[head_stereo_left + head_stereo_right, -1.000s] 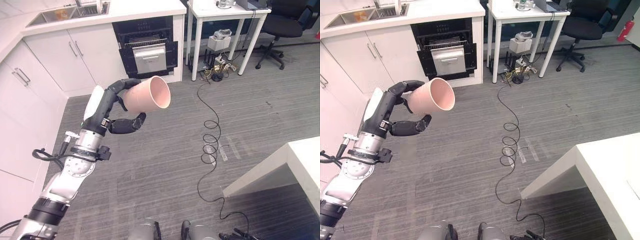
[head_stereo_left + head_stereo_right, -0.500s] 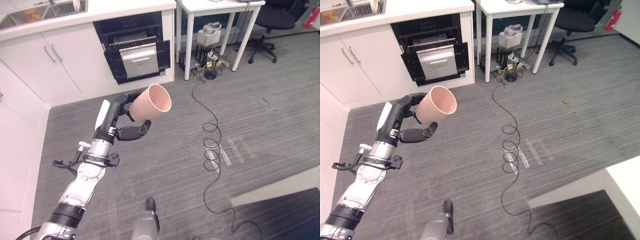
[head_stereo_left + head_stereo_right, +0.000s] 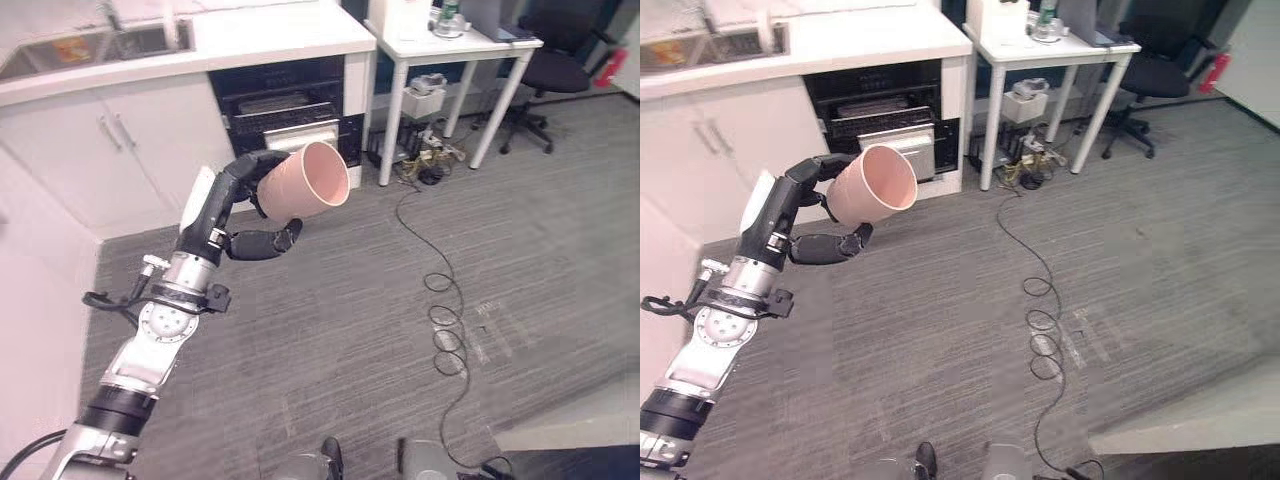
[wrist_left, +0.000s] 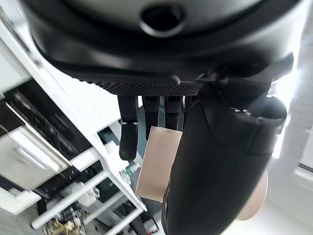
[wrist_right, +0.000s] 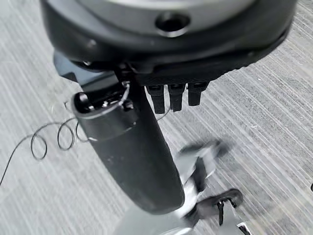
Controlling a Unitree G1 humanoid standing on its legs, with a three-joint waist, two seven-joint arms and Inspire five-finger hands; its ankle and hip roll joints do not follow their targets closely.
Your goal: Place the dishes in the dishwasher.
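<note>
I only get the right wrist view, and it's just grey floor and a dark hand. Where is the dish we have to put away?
Observer: The robot's left hand has it: a pink plastic cup, fingers curled over it, thumb underneath.
Operator: Is the cup standing up straight?
Observer: No, it is tipped on its side in the air, and its open mouth faces away from the hand.
Operator: So where's the dishwasher?
Observer: The black dishwasher sits under the white counter, past the cup. Its front is open and a rack shows inside.
</note>
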